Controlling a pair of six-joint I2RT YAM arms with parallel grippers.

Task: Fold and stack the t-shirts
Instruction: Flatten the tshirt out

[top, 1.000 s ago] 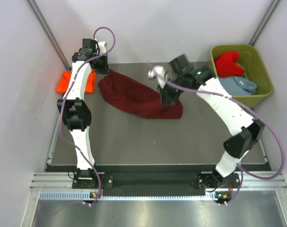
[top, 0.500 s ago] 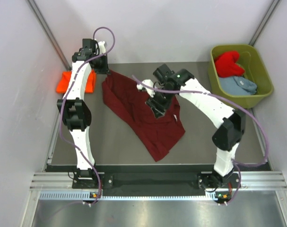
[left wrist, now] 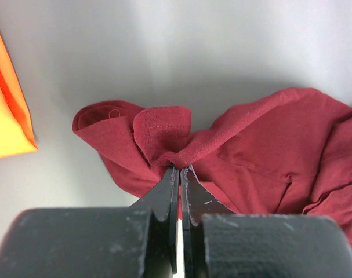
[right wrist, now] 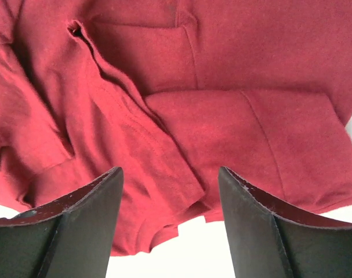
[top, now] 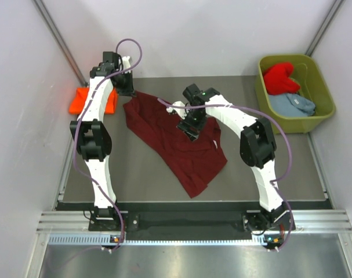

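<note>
Here's the maroon t-shirt (top: 176, 145), sprawled across the middle of the grey tabletop (top: 135, 179). It runs on a slant from the far left down to a pointed tip toward the near edge, creased and far from flat.

At the far-left corner, the left end effector (left wrist: 180, 169) is clamped tight. Its jaws are pressed together with a bunched fold of maroon cloth pinched between the tips, and a hem with its stitching curls up just above them.

Over to the right end effector (right wrist: 169, 171), which is wide open, its two dark fingers spread well apart. It is poised over the shirt's middle, above a doubled-over flap and a run of wrinkles. The views don't show whether those fingertips touch the fabric.

The orange t-shirt (top: 83, 99) lies at the far-left edge beside the left arm, with a strip of bare tabletop between it and the maroon one.

At the far right, the olive-green tub (top: 286, 57) holds the red t-shirt (top: 278, 78) toward the back. The grey-blue t-shirt (top: 294, 104) is bundled just in front of it.
</note>
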